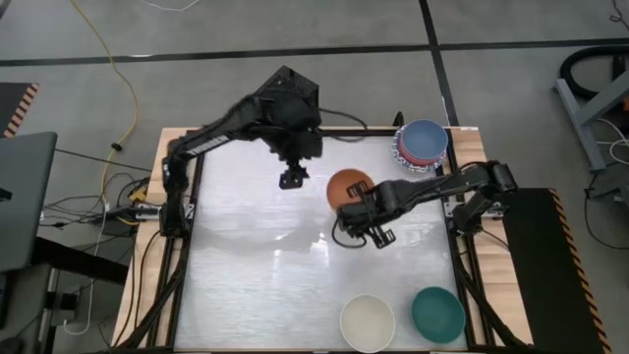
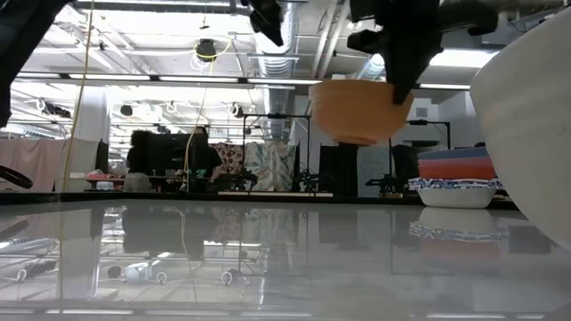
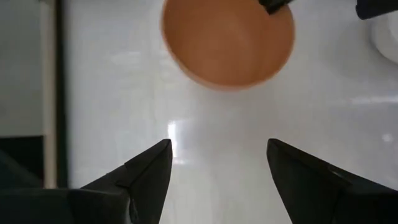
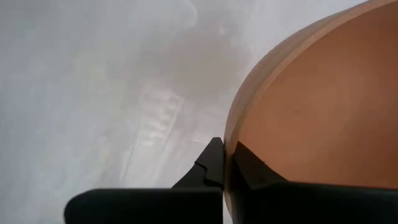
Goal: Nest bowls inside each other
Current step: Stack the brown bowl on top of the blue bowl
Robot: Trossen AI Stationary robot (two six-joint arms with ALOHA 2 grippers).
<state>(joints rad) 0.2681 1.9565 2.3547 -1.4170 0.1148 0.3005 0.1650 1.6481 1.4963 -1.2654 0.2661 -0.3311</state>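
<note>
An orange bowl (image 1: 346,184) hangs above the table's middle, with my right gripper (image 1: 360,203) shut on its rim. In the low view the orange bowl (image 2: 355,111) is clear of the tabletop. My left gripper (image 1: 291,179) hovers open just to the bowl's left, holding nothing; its wrist view shows the orange bowl (image 3: 227,40) beyond its spread fingers (image 3: 149,171). A stack of bowls (image 1: 422,144) with a blue one on top stands at the far right. A cream bowl (image 1: 367,322) and a teal bowl (image 1: 437,315) sit at the near edge. My right gripper pinches the orange bowl's rim (image 4: 227,163) on its near-right side, one finger inside the bowl and one outside. The fingers come from above, slanting down. The bowl is lifted clear of the table, mouth up and roughly level.
The stack (image 2: 457,178) rests on a white bowl with a blue patterned rim. The cream bowl (image 2: 531,125) looms close at the low view's right. The table's left half (image 1: 246,265) is bare white surface. Cables lie on the floor beyond the left edge.
</note>
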